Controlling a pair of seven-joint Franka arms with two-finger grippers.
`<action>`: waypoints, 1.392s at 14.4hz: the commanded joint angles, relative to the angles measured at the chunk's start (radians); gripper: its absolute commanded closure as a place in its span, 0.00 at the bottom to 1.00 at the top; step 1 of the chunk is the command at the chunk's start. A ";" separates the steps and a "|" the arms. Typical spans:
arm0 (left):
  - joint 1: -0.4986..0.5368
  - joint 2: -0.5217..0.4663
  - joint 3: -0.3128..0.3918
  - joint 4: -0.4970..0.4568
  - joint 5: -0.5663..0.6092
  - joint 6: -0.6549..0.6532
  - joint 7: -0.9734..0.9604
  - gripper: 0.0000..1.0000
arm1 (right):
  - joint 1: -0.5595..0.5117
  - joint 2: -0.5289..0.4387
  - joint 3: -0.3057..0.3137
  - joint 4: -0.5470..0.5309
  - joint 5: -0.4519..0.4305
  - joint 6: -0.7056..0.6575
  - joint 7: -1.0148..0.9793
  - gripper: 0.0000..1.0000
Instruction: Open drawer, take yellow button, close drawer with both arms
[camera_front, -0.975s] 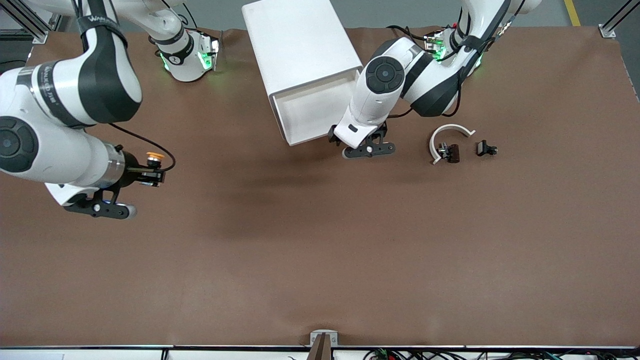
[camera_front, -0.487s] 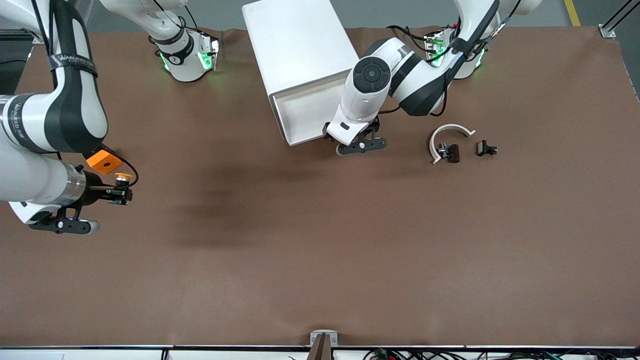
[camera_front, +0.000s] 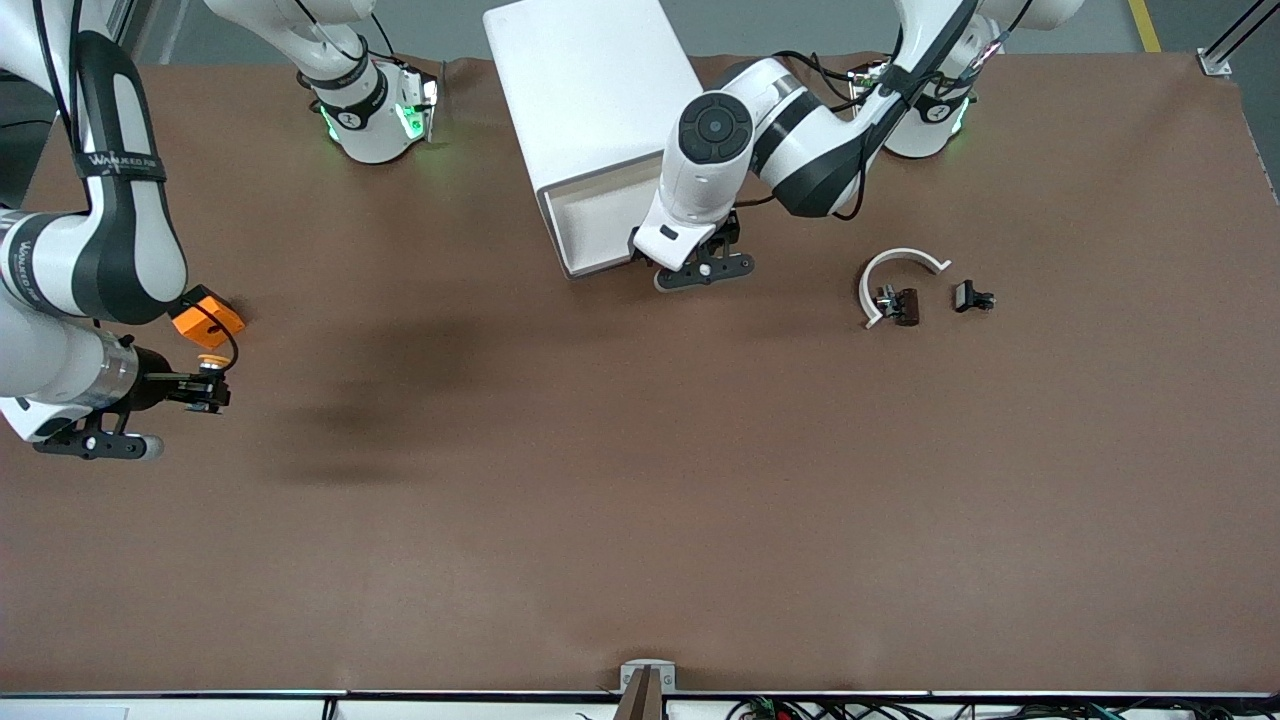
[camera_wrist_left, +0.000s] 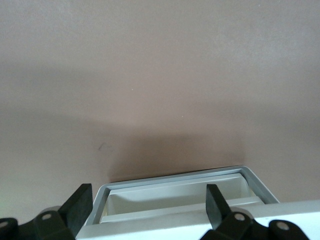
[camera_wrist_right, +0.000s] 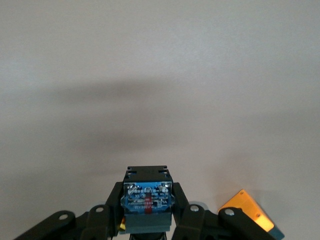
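The white cabinet (camera_front: 590, 90) stands at the table's robot side, its top drawer (camera_front: 598, 222) partly out with the tray showing bare. My left gripper (camera_front: 675, 262) is at the drawer's front edge. In the left wrist view this gripper (camera_wrist_left: 147, 205) is open, one finger at the drawer's left side and the other in front of its middle. My right gripper (camera_front: 210, 392) is well above the table at the right arm's end, shut on the button (camera_front: 210, 362). The right wrist view shows the button's dark-blue body (camera_wrist_right: 147, 199) clamped between the fingers (camera_wrist_right: 102, 220).
An orange square block (camera_front: 206, 318) lies on the table just beside my right gripper, and it shows in the right wrist view (camera_wrist_right: 247, 211) too. A white curved strip (camera_front: 898, 268) and small black-brown parts (camera_front: 905, 305) lie toward the left arm's end.
My right gripper has carried the button toward the right arm's end of the table and lower, beside the orange block. My left gripper has moved toward the cabinet and the drawer stands less far out.
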 joint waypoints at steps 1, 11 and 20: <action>-0.018 0.005 -0.023 0.002 -0.016 -0.022 -0.031 0.00 | -0.018 -0.039 0.020 -0.119 -0.028 0.123 -0.008 1.00; -0.024 0.008 -0.112 0.013 -0.166 -0.068 -0.136 0.00 | -0.023 0.076 0.023 -0.208 -0.026 0.378 -0.005 1.00; 0.038 0.008 -0.072 0.101 -0.197 -0.132 -0.192 0.00 | -0.018 0.171 0.023 -0.216 -0.019 0.490 0.011 1.00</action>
